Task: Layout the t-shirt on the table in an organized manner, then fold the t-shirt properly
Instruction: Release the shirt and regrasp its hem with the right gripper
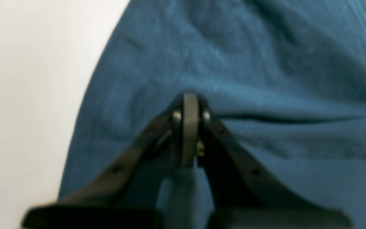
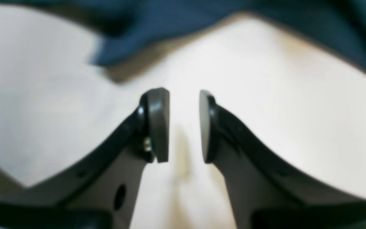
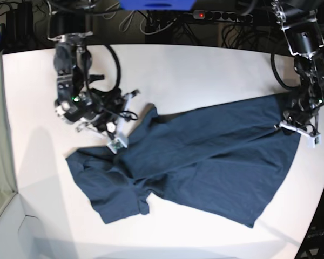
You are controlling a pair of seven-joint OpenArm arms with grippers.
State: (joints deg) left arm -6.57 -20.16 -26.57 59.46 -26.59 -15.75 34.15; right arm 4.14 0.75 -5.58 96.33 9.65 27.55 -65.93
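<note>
The navy t-shirt (image 3: pixel 194 162) lies spread but rumpled across the white desk (image 3: pixel 205 75), not yet flat. The left tool (image 1: pixel 190 109) is clamped on a pinch of the shirt's cloth at its edge — likely to anchor or stretch it. The right tool (image 2: pixel 184 125) hovers parted and empty over bare desk just beside the shirt's other end — placed, it seems, to take a fresh hold.

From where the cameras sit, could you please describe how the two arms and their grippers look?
Both arms are black and metallic with black cables looped alongside. The right gripper has curved black fingers ending in flat grey pads. The left gripper matches it, with small silver screws beside the pads.
</note>
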